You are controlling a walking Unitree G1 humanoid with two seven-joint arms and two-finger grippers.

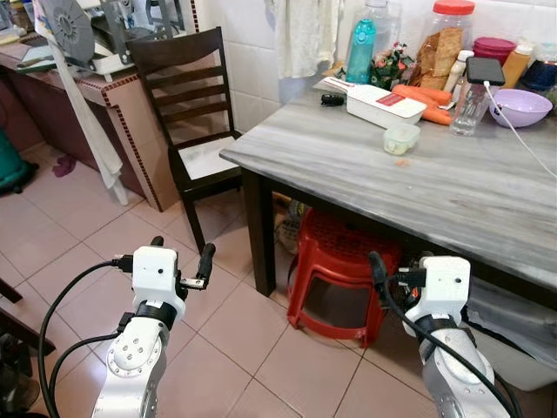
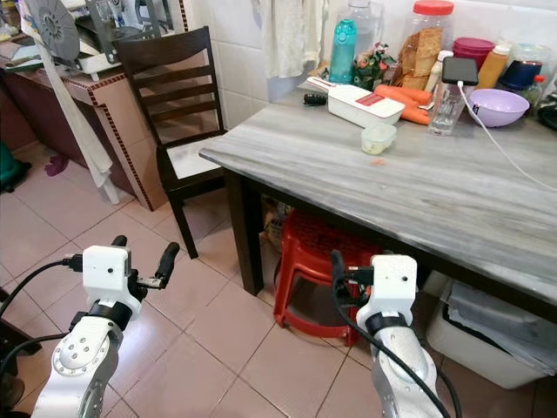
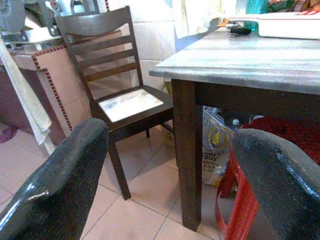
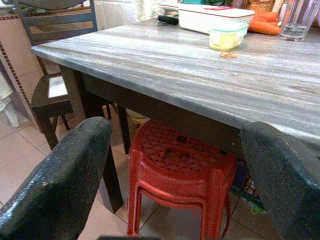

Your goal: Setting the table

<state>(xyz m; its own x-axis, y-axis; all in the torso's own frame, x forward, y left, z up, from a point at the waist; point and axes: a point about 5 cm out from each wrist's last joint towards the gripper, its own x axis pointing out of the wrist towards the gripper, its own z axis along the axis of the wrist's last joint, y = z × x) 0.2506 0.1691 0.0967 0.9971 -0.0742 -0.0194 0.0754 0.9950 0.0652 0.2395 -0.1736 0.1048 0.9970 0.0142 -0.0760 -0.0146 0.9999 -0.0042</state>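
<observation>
A grey marbled table (image 1: 452,183) on dark wooden legs stands ahead and to my right. On its far side lie a white lidded box (image 1: 383,104), a small clear container (image 1: 400,139), carrots (image 1: 422,96), a drinking glass (image 1: 470,109) with a phone (image 1: 485,70) resting on top, and a purple bowl (image 1: 520,107). My left gripper (image 1: 181,252) is open and empty, held at about table height in front of the table's corner leg. My right gripper (image 1: 400,266) is open and empty too, at about table height just in front of the table's front edge and pointing at the red stool (image 4: 180,165).
A dark wooden chair (image 1: 196,113) stands at the table's left end, beside a tiled counter (image 1: 113,96). Red plastic stools (image 1: 339,261) are stacked under the table, with a white bin (image 1: 513,340) to their right. Bottles and a jar (image 1: 439,43) line the wall.
</observation>
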